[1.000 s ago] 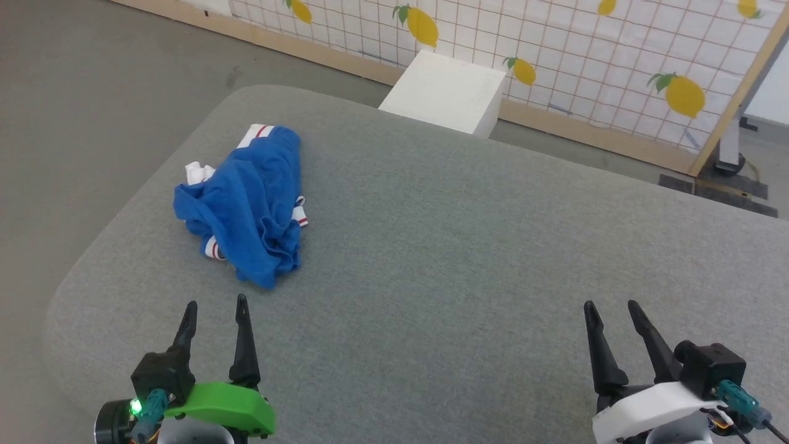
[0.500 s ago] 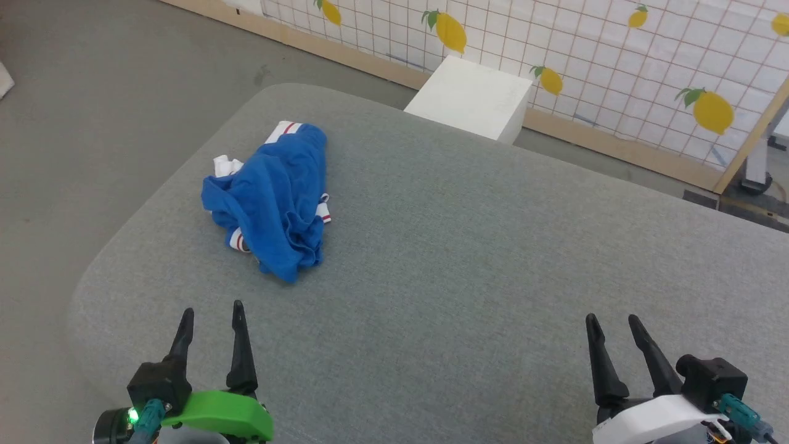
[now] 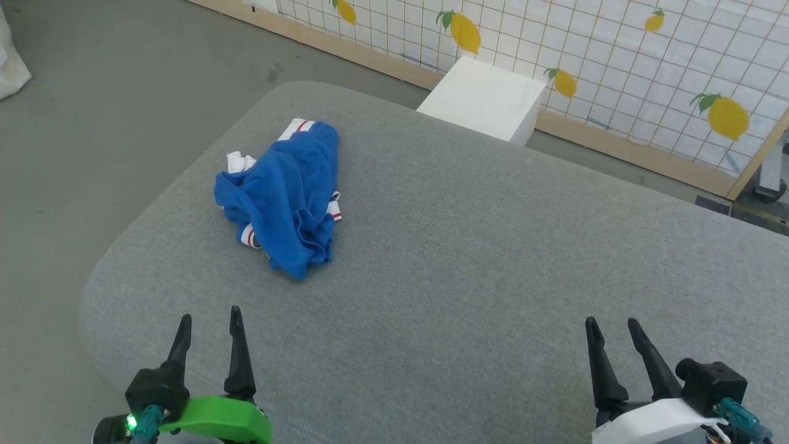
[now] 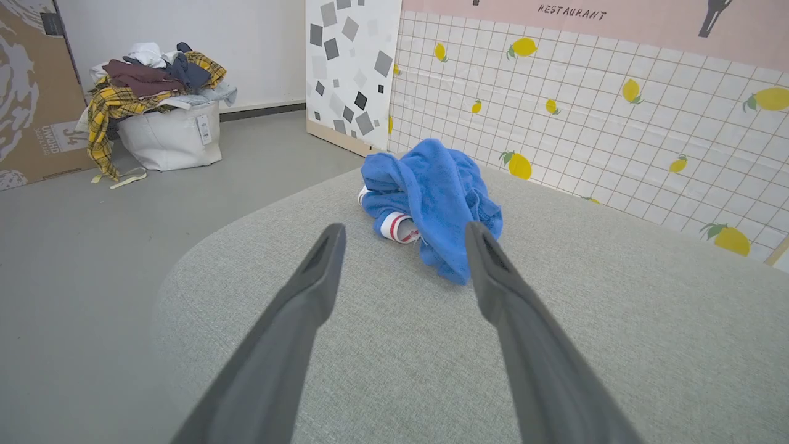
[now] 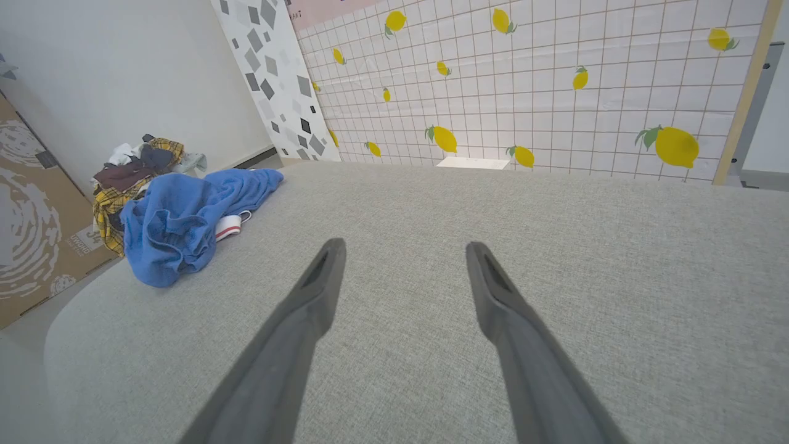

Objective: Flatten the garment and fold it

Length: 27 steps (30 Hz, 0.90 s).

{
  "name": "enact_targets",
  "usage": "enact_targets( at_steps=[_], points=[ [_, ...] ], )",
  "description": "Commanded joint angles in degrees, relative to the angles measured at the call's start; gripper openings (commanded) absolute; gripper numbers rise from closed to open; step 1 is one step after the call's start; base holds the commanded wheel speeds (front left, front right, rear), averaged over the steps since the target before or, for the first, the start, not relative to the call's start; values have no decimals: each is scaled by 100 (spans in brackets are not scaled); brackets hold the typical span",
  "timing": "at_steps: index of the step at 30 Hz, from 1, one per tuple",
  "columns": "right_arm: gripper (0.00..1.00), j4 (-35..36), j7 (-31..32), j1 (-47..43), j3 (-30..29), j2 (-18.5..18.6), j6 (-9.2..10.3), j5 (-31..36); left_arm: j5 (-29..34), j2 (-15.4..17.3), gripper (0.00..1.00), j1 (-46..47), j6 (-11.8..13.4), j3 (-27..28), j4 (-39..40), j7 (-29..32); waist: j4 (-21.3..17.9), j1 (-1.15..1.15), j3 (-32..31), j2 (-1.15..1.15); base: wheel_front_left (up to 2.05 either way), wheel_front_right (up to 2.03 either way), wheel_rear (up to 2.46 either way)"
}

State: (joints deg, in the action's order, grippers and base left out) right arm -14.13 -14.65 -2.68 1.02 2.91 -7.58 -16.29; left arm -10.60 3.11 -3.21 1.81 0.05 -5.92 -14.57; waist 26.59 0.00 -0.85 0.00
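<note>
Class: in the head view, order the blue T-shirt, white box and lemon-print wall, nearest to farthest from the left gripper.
1. Blue T-shirt, just ahead of the left gripper.
2. White box, farther back, to the right.
3. Lemon-print wall, behind the box.

The crumpled royal-blue soft T-shirt (image 3: 283, 191) ahead of the left claw (image 3: 209, 313) is folded over itself. Most of its white, red-striped parts are buried, and sleeve cannot be told from neckline. The head view's bottom edge cuts off the mounts of the left claw and the right claw (image 3: 611, 320). Past the right claw the grey fabric-covered table (image 3: 493, 246) runs out of frame, and its far edge hides the base of the white block (image 3: 484, 98).
</note>
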Motion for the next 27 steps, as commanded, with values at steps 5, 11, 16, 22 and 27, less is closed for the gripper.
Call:
enact_targets(
  at_steps=[5, 11, 16, 22, 27],
  points=[
    [100, -7, -35, -65, -15, -3, 9, 9, -69, -24, 100, -32, 9, 23, -8, -43, -16, 0, 15, 0, 0, 0, 0],
    [100, 18, -20, -9, -35, -3, 9, 92, -166, 37, 100, 331, -175, 61, -183, -43, -92, 0, 144, 0, 0, 0, 0],
    [100, 163, 122, 90, -100, -3, 9, 283, -821, 146, 100, 1198, -446, 361, -664, 338, -271, 0, 429, 0, 0, 0, 0],
    [100, 498, 376, 238, -268, -3, 9, 543, -1467, 475, 100, 2392, -589, 622, -1407, 1328, -657, 0, 997, 0, 0, 0, 0],
    [100, 740, 527, 335, -339, -3, 9, 678, -2064, 599, 100, 3065, -538, 797, -2179, 2545, -983, 0, 1420, 0, 0, 0, 0]
  ],
)
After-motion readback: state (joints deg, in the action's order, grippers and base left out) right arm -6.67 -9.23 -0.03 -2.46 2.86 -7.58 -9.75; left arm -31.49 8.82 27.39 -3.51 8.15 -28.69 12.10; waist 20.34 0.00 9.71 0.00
